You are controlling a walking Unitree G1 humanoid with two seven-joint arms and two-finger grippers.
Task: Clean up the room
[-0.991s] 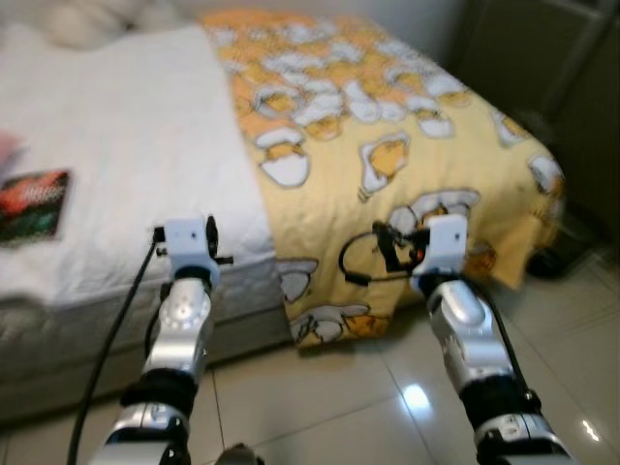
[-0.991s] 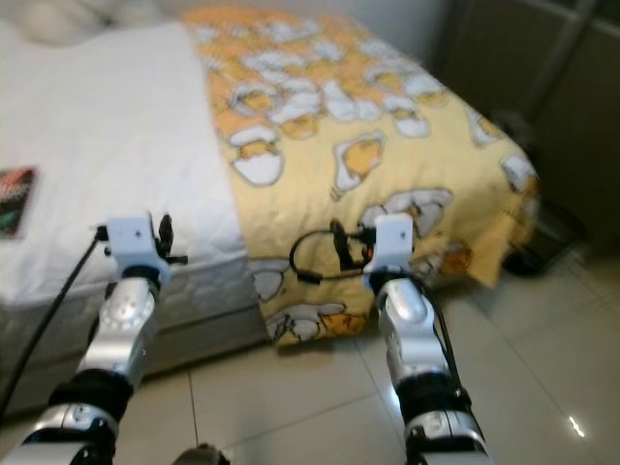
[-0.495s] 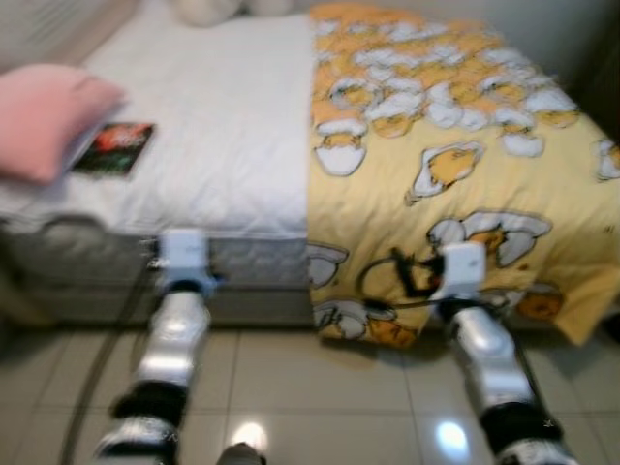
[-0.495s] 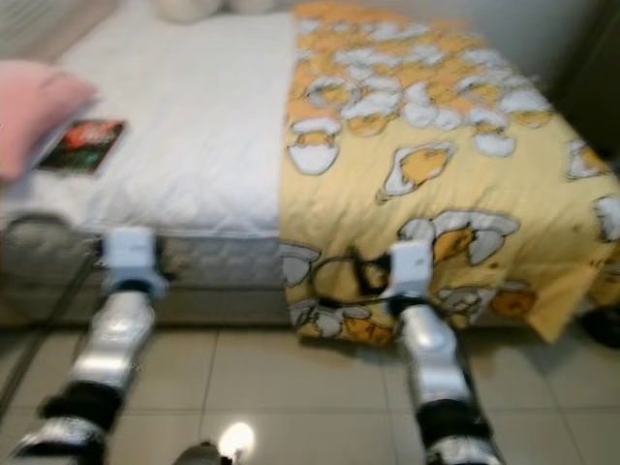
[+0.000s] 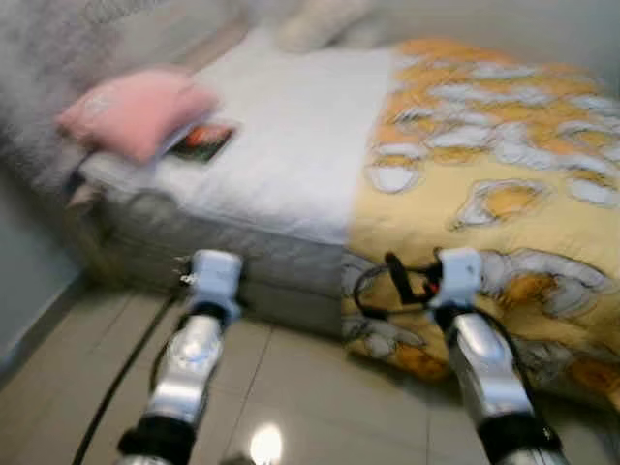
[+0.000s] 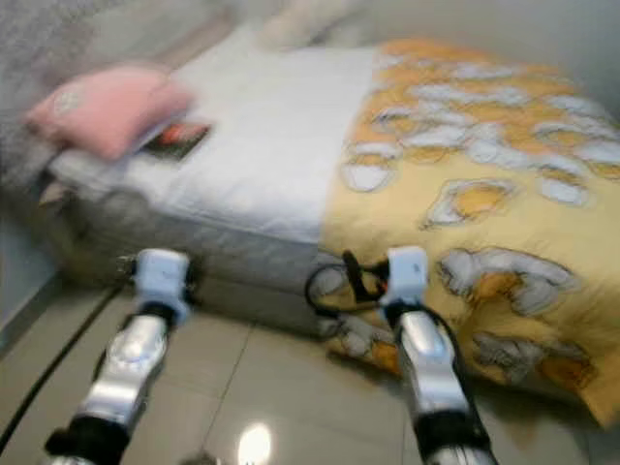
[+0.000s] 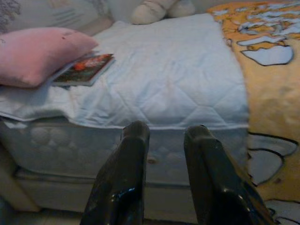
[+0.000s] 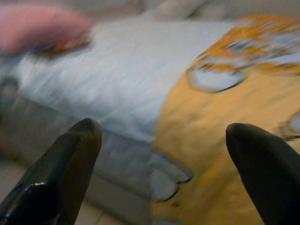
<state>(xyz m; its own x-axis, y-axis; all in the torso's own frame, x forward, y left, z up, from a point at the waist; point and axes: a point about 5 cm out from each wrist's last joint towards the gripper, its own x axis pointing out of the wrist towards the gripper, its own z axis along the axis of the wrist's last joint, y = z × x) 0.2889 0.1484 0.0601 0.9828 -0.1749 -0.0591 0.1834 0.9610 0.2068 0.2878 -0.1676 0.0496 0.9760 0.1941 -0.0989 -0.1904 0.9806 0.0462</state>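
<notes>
Bed is what is seen ahead of the robot, blurred in both eye views. It is covered by a white quilted sheet on the robot's left part and by a yellow blanket printed with white and orange egg-like figures on the right part; the blanket hangs over the bed's front edge down towards the floor. A pink pillow is laid near the left end of the bed, and a book with a dark red and green cover is tucked partly under it, flat on the sheet. A pale plush object is placed at the far end of the bed; what it is cannot be told. The grey side of the mattress is exposed below the sheet. The floor is laid with glossy beige tiles, and a bright reflection is seen on it between the two arms.

The left end effector is held out in front of the mattress side, low before the white sheet, with its two black fingers set a narrow gap apart and nothing between them. The right end effector is held before the line where sheet and blanket meet, its fingers spread wide apart, with nothing gripped. A black cable is looped beside the right wrist, and another black cable is trailed along the left arm.
</notes>
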